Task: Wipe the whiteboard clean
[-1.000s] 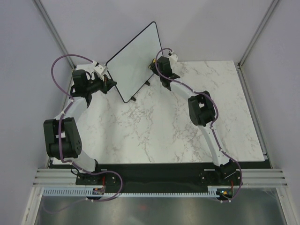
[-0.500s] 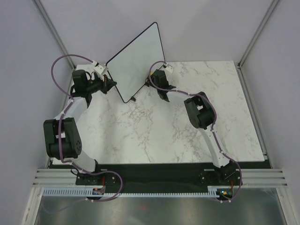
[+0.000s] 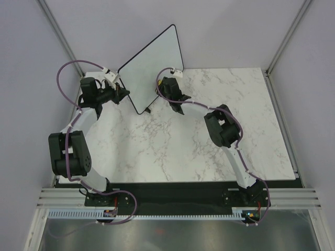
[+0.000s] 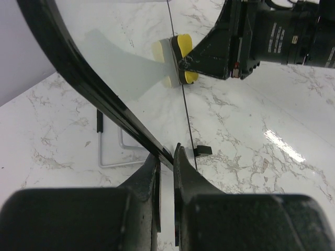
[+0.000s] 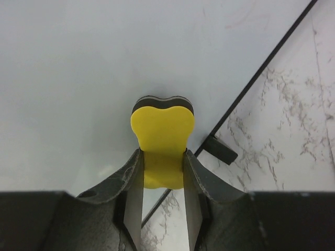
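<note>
The whiteboard stands tilted at the back left of the marble table. My left gripper is shut on its black rim at the left edge; in the left wrist view the rim runs down between my fingers. My right gripper is shut on a yellow eraser and presses its dark felt face against the board's white surface, near the lower edge. The eraser also shows in the left wrist view. Faint marks sit at the board's upper right.
A small black foot juts from the board's lower rim onto the marble table. A wire stand props the board from behind. Grey walls close in the back and sides.
My right gripper has slid the eraser leftward and down across the board, from its right edge toward the lower middle. The left gripper and the board have not moved.
</note>
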You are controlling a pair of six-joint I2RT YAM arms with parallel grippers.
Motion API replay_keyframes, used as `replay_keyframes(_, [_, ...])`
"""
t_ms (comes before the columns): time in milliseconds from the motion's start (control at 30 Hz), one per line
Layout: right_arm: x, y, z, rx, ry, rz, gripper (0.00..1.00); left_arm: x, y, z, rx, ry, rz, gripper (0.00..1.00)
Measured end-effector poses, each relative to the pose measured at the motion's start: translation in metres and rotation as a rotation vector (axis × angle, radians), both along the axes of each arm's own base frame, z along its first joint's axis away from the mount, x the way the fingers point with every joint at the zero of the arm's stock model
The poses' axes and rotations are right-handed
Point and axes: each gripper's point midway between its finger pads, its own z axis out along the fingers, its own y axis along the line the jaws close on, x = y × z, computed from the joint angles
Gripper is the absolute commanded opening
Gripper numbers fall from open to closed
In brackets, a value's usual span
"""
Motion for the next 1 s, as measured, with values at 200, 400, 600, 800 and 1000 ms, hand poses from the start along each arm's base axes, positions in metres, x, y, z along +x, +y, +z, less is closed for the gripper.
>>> replay_keyframes(200, [0.019, -0.001, 0.046, 0.015, -0.080, -0.022, 0.00, 0.000, 0.000, 0.000, 0.000, 0.000, 0.000, 0.02])
replay_keyframes(400, [0.023, 0.000, 0.058, 0.043, -0.099, -0.039, 0.00, 0.000, 0.000, 0.000, 0.000, 0.000, 0.000, 0.02])
replay_keyframes(600, [0.024, -0.003, 0.042, 0.057, -0.074, -0.075, 0.00, 0.001, 0.001, 0.000, 0.003, 0.001, 0.009, 0.02])
replay_keyframes(800, [0.017, -0.011, 0.004, -0.050, -0.024, -0.126, 0.00, 0.001, 0.001, -0.001, 0.003, 0.001, 0.010, 0.02])
replay_keyframes(1000, [-0.003, -0.004, -0.025, -0.131, 0.026, -0.129, 0.00, 0.001, 0.001, 0.000, 0.003, 0.001, 0.009, 0.02])
